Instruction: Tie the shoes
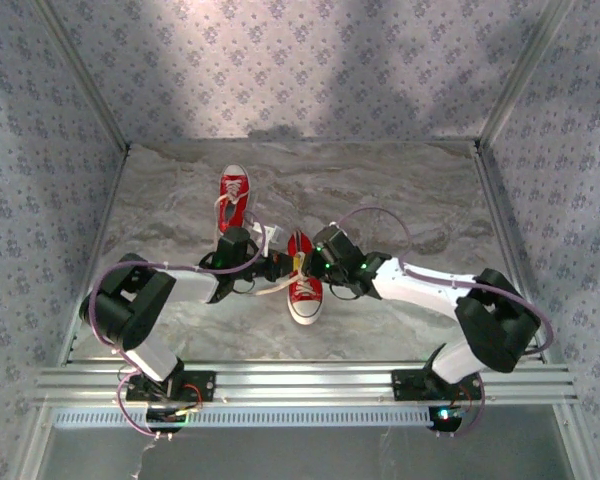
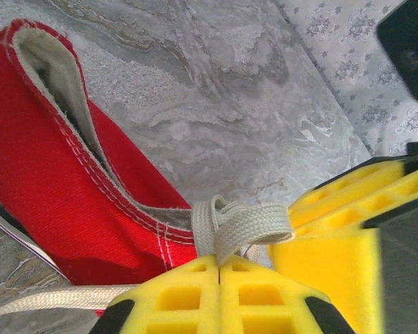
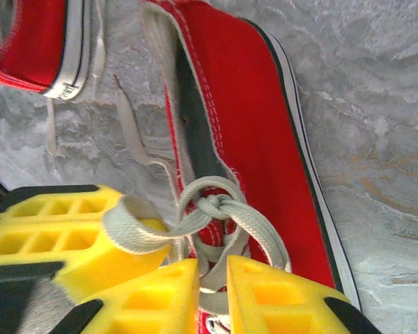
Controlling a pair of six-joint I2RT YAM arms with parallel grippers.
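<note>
1. Both arms were stretched inward, the red shoe (image 1: 305, 288) lying beneath their wrists.
2. Left gripper (image 2: 218, 268) was clamped on a lace loop (image 2: 245, 226).
3. Right gripper (image 3: 212, 270) was narrowly parted around lace (image 3: 210, 300); grip undetermined.

Top cam sat high behind arm bases, looked down over whole table (image 1: 400, 190). L & R wrist cams looked v. close from opposite sides at near shoe (image 3: 265, 125); both shared its white lace (image 3: 219, 205).
</note>
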